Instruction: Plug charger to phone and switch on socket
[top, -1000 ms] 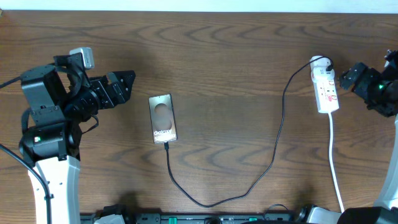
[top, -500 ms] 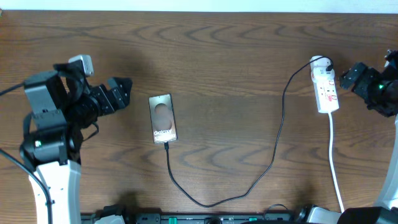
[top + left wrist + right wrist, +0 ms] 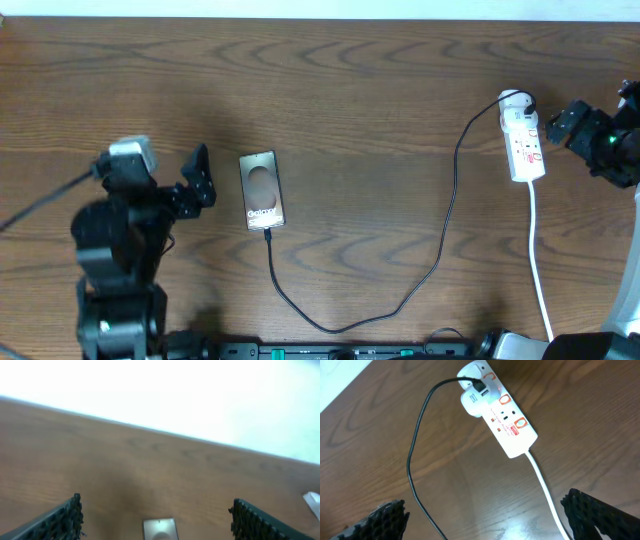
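Note:
The phone [image 3: 262, 190] lies flat on the table left of centre, and its top edge shows low in the left wrist view [image 3: 160, 531]. The charger [image 3: 443, 240] runs from the phone's near end, where its tip [image 3: 268, 232] meets the phone, loops along the front and climbs to the socket [image 3: 526, 145]. In the right wrist view the charger's white plug [image 3: 481, 388] sits in the socket [image 3: 504, 416]. My left gripper [image 3: 203, 176] stands open just left of the phone, holding nothing. My right gripper [image 3: 558, 122] is open beside the socket's right side.
The socket's white cord [image 3: 538, 260] runs down to the front edge at the right. The table's far edge [image 3: 165, 432] meets a bright white background. Black hardware lines the front edge [image 3: 330, 350].
My left arm has swung toward the front of the table, its gripper staying open beside the phone. The right arm, phone, charger and socket have not moved.

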